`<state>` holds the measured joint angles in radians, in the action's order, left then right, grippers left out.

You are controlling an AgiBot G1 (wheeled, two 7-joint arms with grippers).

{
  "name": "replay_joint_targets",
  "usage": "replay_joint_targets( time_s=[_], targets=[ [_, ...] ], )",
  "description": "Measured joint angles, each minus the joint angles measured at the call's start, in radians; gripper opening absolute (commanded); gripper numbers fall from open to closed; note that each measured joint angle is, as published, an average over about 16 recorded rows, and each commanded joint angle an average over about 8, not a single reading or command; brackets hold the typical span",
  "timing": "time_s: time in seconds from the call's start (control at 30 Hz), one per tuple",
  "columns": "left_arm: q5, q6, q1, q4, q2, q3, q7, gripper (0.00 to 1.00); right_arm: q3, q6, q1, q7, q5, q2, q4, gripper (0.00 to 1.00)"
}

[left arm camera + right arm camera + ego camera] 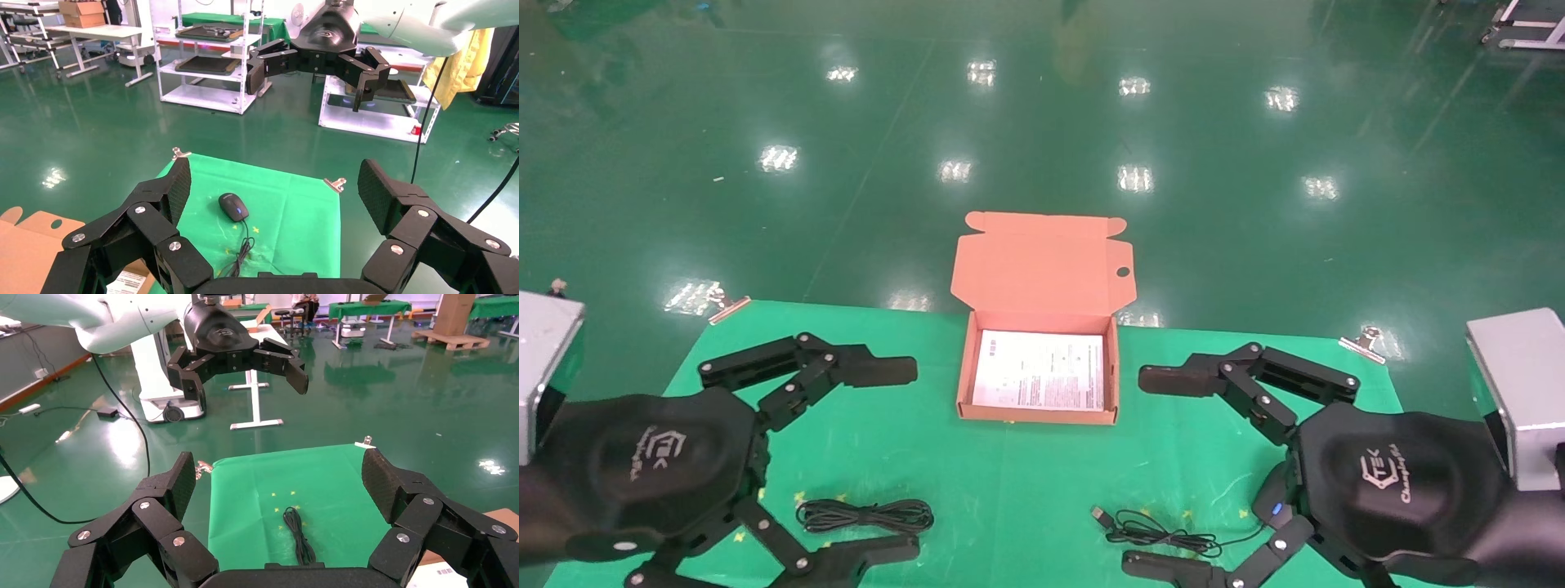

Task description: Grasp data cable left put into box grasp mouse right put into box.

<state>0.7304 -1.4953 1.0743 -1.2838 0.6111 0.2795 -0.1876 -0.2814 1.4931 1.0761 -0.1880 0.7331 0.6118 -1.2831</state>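
Note:
The salmon-orange box [1038, 415] stands open at the table's far middle, its lid [1042, 265] folded back and a white printed sheet inside. The data cable [865, 515], a narrow black bundle, lies near the front left; it also shows in the right wrist view [298, 536]. The black mouse [233, 206] lies front right, mostly hidden under my right hand in the head view, with its cord and USB plug [1101, 514] showing. My left gripper [899, 459] is open above the cable. My right gripper [1152, 472] is open above the mouse's cord. Both are empty.
The table carries a green cloth [1009, 482] held by metal clips [1361, 341] at its far corners. Silver parts of my arms show at the left edge [543, 343] and the right edge [1516, 384]. Beyond the table is shiny green floor with racks.

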Motion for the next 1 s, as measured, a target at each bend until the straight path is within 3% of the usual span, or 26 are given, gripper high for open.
replay_joint_targets(
  time_s=[0.63, 0.83, 1.0],
  targets=[
    [0.030, -0.005, 0.018, -0.003, -0.003, 0.011, -0.001, 1.00, -0.001, -0.007, 0.000, 0.000, 0.008, -0.002, 0.002, 1.00],
    [0.120, -0.023, 0.076, -0.007, -0.001, 0.054, -0.028, 1.00, -0.014, -0.017, 0.021, 0.019, 0.074, -0.013, -0.011, 1.00],
    [0.267, -0.048, 0.180, -0.015, 0.022, 0.133, -0.074, 1.00, -0.046, -0.015, 0.069, 0.059, 0.190, -0.015, -0.029, 1.00]
  ],
)
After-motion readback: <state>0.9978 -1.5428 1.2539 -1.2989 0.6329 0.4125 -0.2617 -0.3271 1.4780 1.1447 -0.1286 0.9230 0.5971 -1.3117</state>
